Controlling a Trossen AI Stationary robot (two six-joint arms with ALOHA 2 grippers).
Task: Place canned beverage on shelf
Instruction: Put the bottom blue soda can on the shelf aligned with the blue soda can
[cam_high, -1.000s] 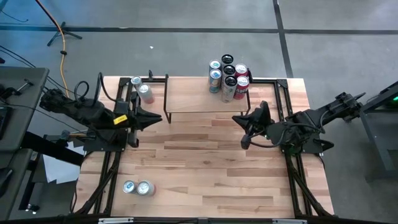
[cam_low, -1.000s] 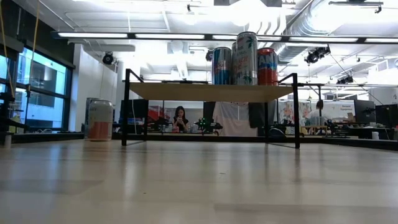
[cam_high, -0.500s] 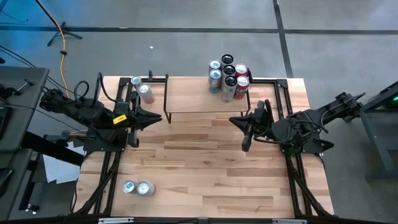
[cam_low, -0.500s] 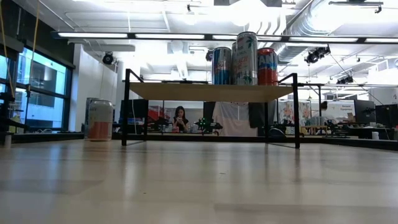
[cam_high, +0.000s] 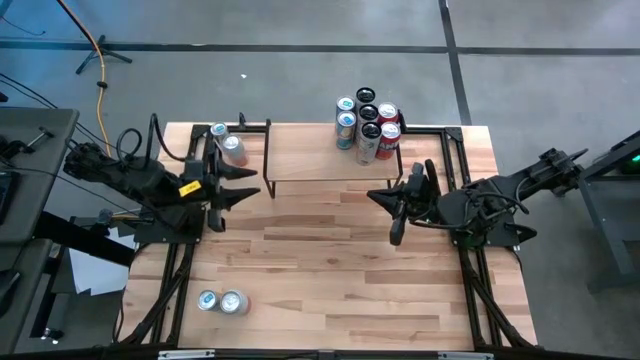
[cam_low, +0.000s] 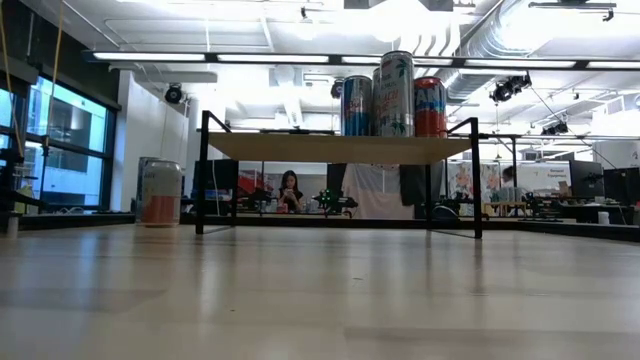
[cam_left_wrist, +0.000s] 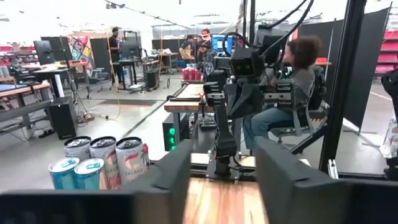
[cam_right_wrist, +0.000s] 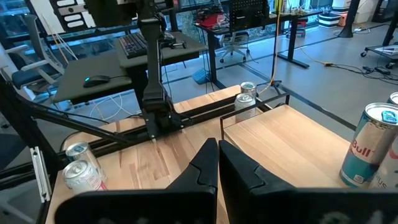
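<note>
Fingers of the left gripper (cam_high: 248, 184) stand parted, empty; right gripper (cam_high: 378, 196) clenched. Go down to the cans at the table's front left corner, away from the shelf (cam_high: 310, 160)

A yellow cable (cam_high: 100, 62) trails across the grey floor (cam_high: 300, 25) beyond the table (cam_high: 330, 260), and white papers (cam_high: 95, 272) lie on the floor just off its left edge. In the low view a seated person (cam_low: 291, 190) shows far back in the room under long ceiling lights (cam_low: 330, 58). The left wrist view shows another seated person (cam_left_wrist: 292, 87) near a black post (cam_left_wrist: 341, 87), with desks (cam_left_wrist: 37, 74) farther off.
</note>
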